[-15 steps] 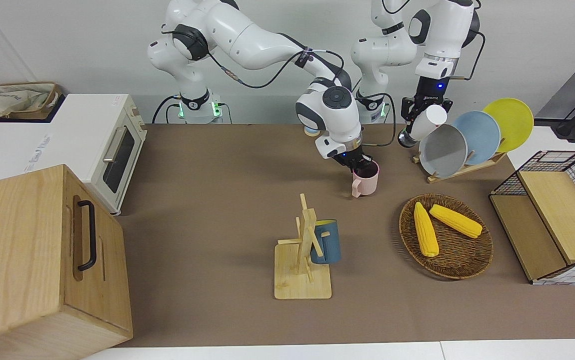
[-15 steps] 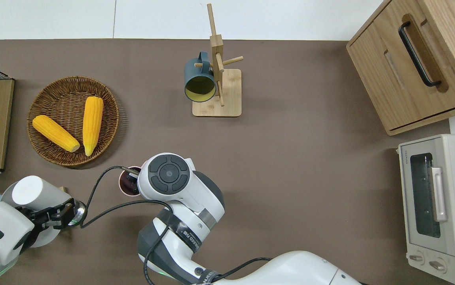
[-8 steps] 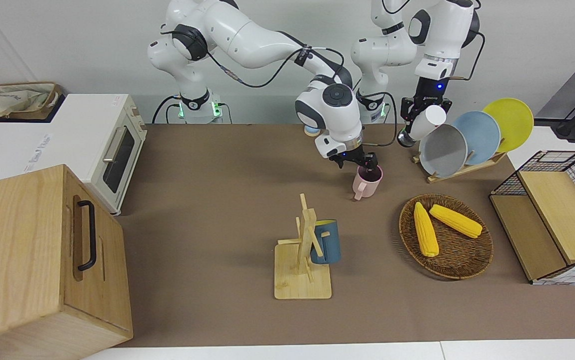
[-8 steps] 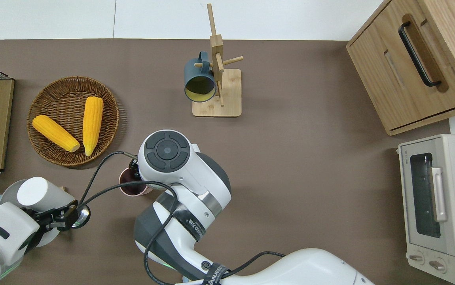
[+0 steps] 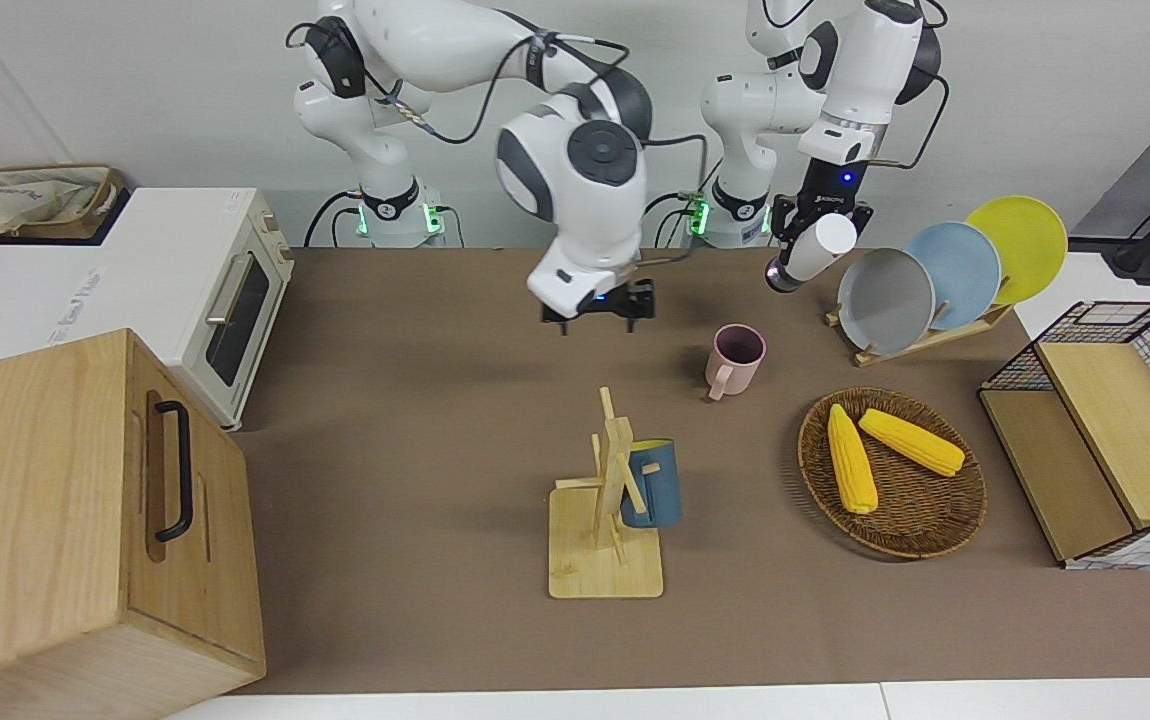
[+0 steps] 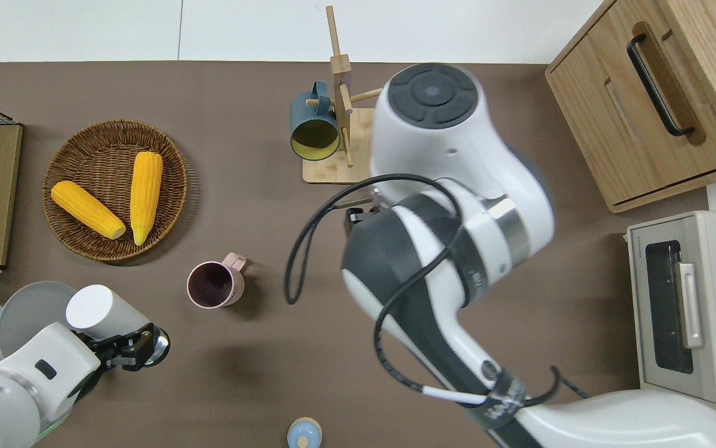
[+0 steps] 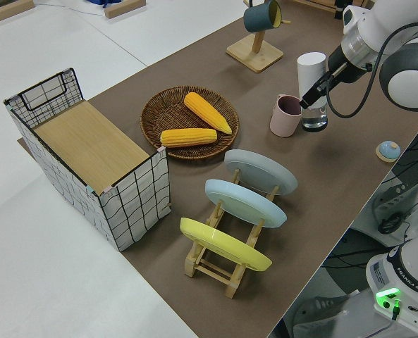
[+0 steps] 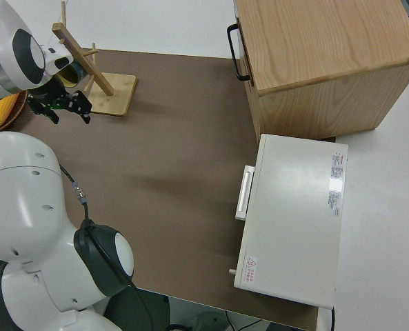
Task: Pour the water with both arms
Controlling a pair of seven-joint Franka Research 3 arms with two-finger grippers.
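Front view: pink mug (image 5: 735, 359) stands upright on the table (image 5: 415, 420), mouth up and free of both arms — placed so as to receive a pour. Right gripper (image 5: 599, 309) hangs empty with fingers spread, toward the right arm's end of the table from the mug. Left gripper (image 5: 803, 240) is clamped on a white bottle (image 5: 811, 253), tilted, its clear end lowest.

Overhead view: mug (image 6: 211, 285) sits between the wicker basket (image 6: 78, 242) holding 2 corn cobs (image 6: 145, 194) and the left gripper (image 6: 126, 350). The bottle (image 6: 104, 314) is not over the mug — near it only, so pouring looks not yet begun. Right gripper is hidden under its own arm. A blue mug (image 6: 314, 129) hangs on the wooden rack (image 6: 343, 118).

Left side view: bottle (image 7: 311, 91) reads as just beside the pink mug (image 7: 286, 115), carried off the table; the grip sits low on it, presumably to leave room to tip. 3 plates (image 7: 245, 201) stand in their rack.

Right side view: right gripper (image 8: 59, 103) shows 2 fingers apart, nothing between them.
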